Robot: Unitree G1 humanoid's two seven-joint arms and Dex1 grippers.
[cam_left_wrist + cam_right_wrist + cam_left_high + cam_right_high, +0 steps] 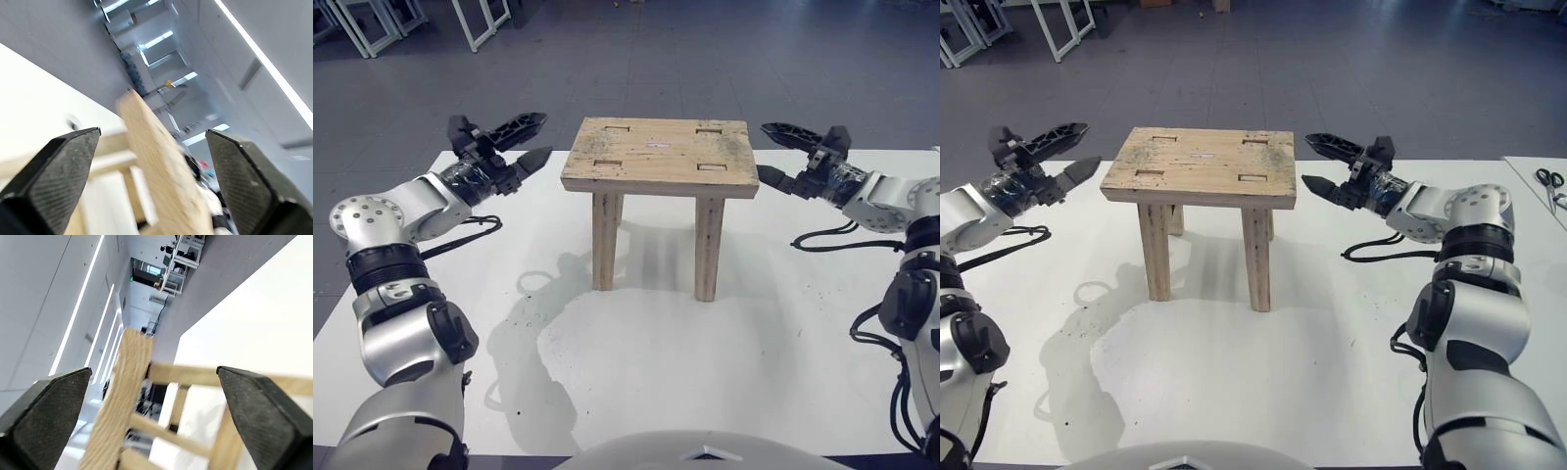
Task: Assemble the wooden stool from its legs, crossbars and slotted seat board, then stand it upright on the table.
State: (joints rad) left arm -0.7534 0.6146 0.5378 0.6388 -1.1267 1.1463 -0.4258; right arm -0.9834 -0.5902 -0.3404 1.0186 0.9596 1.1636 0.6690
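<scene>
The wooden stool [658, 162] stands upright on the white table [705, 372], its slotted seat board [1201, 162] on top and its legs [606, 240] down on the surface. My left gripper [537, 137] is open just off the seat's left edge, not touching it. My right gripper [766, 150] is open just off the right edge, also apart from the wood. In the left wrist view the seat edge [161, 166] lies between the open fingers [54, 176]. The right wrist view shows the seat board [117, 406] and crossbars [166, 431] between its fingers [259, 416].
Scissors [1549, 179] lie at the table's far right. White frame furniture [480, 20] stands on the grey floor behind the table. Black cables [460, 235] loop along both arms above the table top.
</scene>
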